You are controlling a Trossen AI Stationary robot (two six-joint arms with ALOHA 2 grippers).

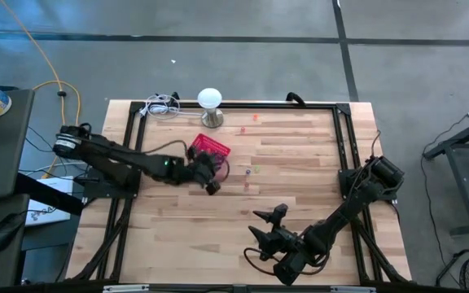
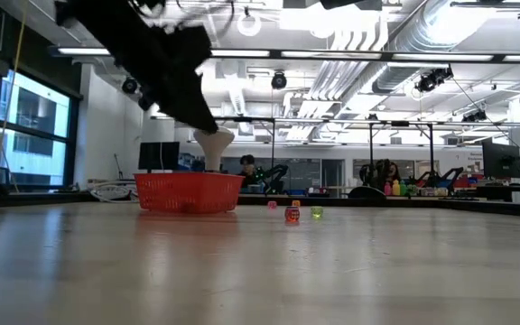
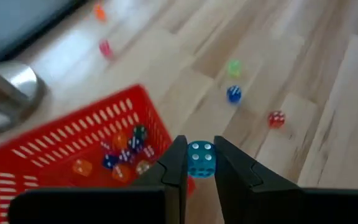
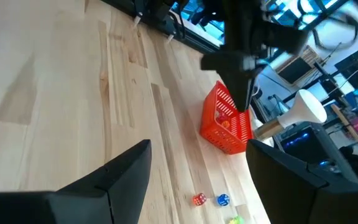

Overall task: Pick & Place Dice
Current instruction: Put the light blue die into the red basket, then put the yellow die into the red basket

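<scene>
The left gripper (image 3: pixel 200 163) is clamped on a small translucent light-blue die (image 3: pixel 200 158), held between its two dark fingers above the small red mesh plastic basket (image 3: pixel 55 134). The step in hand looks like the carry: die picked, now to be dropped in with the several dice already lying on the basket floor. The next move calls for parting the fingers now; the die already hangs over the basket, so let go here and it should drop in.

Beyond the fingertips, on the bare pale wooden table (image 1: pixel 300 187), lie a green die (image 3: pixel 233 67), a dark-blue die (image 3: pixel 234 94) and a red die (image 3: pixel 276 119), close together; a pink die (image 3: pixel 105 48) and an orange die (image 3: pixel 99 10) sit farther off, past the basket, beside a metal-footed white lamp (image 1: pixel 210 102). Room around the basket is free.

The right gripper (image 4: pixel 197 168) waits with fingers wide apart, holding nothing, well away near the table's front edge
</scene>
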